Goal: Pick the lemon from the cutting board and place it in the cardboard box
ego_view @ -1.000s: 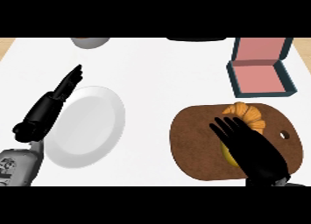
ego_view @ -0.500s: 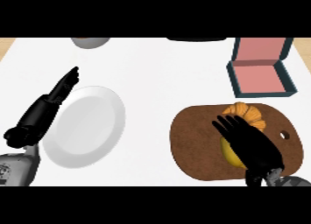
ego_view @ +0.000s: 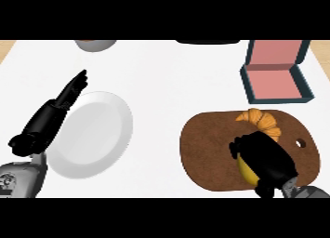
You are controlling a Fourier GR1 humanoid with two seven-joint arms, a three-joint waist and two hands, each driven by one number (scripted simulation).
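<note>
You're at the grasp: your right hand (ego_view: 263, 155) curls over the lemon (ego_view: 247, 172) on the cutting board (ego_view: 208, 153). Next, lift and carry it ahead to the cardboard box (ego_view: 275, 83).

A round white plate (ego_view: 92, 135) is seen at nine o'clock on the white tabletop (ego_view: 174, 79). A grey bowl (ego_view: 95, 45) is cut off at eleven o'clock; an orange-brown croissant (ego_view: 262, 122) lies at three o'clock.
</note>
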